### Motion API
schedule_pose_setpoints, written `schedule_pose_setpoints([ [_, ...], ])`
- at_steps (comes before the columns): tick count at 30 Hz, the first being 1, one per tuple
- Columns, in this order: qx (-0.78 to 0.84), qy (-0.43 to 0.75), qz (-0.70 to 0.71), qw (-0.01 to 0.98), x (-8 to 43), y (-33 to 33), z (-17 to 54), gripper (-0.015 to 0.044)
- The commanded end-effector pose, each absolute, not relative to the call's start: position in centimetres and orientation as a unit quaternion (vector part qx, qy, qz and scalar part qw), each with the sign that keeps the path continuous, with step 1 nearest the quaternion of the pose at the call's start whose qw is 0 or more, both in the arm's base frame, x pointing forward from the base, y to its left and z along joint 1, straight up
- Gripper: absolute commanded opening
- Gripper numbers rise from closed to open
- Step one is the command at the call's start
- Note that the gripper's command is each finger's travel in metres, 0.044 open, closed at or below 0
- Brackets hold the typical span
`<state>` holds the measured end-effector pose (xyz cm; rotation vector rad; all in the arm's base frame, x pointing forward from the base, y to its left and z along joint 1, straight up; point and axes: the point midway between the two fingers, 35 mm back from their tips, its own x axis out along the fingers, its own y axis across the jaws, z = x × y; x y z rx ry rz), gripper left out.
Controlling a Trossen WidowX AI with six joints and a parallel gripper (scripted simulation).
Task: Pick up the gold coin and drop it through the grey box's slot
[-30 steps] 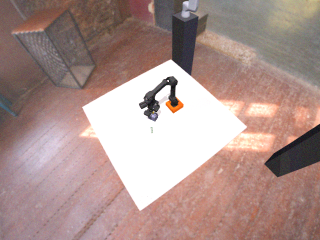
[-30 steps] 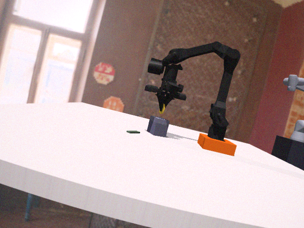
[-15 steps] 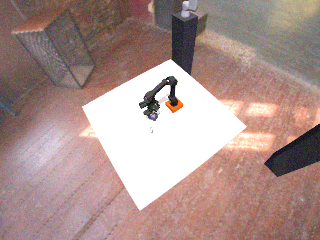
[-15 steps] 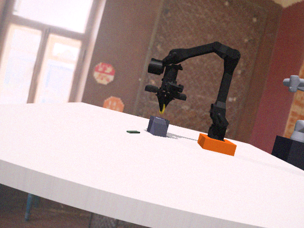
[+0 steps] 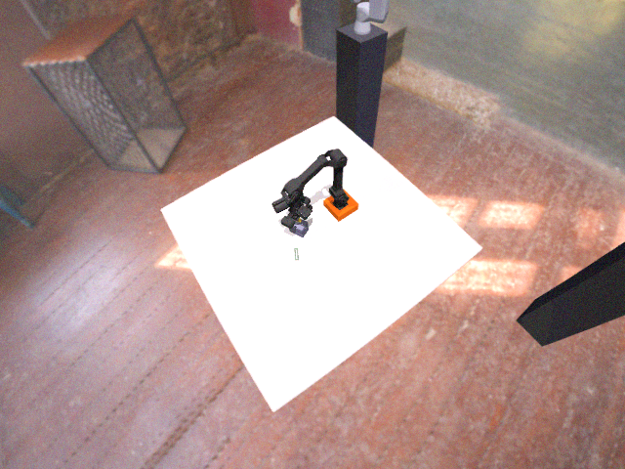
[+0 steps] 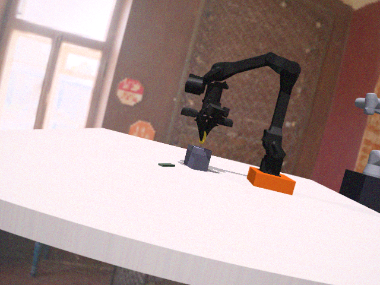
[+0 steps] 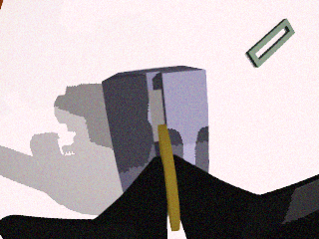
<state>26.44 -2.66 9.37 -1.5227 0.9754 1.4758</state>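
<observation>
My gripper is shut on the gold coin and holds it on edge just above the grey box. The grey box stands on the table with its slot running lengthwise through the lid. In the wrist view the coin overlaps the near part of the slot and looks slightly angled to it. A small gap shows between coin and lid in the exterior view. The green holder lies empty beside the box. The slot's near end is hidden by the fingers.
The arm's orange base stands on the white table, to the right of the box in the exterior view. Dark pedestals stand beyond the table.
</observation>
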Motion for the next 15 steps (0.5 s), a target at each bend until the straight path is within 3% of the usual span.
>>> schedule_pose_setpoints([
  [1, -0.598, 0.386, 0.582, 0.393, 26.29, -2.63, 9.06, 0.0000],
  [15, -0.599, 0.384, 0.583, 0.392, 26.46, -2.66, 8.57, 0.0000],
])
